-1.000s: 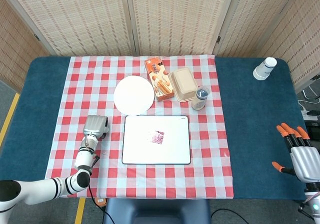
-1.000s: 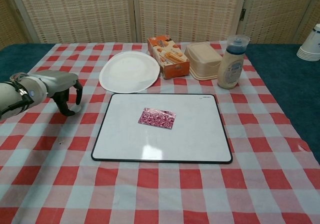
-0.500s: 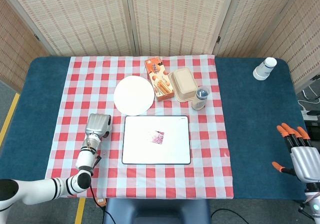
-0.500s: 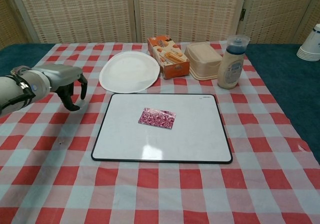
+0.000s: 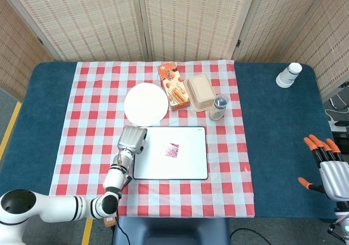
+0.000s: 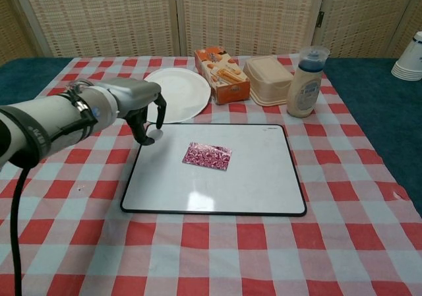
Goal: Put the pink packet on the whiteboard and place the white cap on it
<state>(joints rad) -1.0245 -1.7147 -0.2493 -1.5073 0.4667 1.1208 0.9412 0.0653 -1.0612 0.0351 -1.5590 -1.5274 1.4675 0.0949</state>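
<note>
The pink packet lies flat on the whiteboard, a little left of its middle. The left hand hangs over the whiteboard's far left corner, fingers curled downward; just under their tips shows a small white round thing, perhaps the white cap, but whether it is held cannot be told. Beyond the whiteboard stand a white plate, a snack box, a beige lidded container and a bottle. The right hand is well to the whiteboard's right, fingers spread, holding nothing.

Left hand fingers curled down; right hand spread.
</note>
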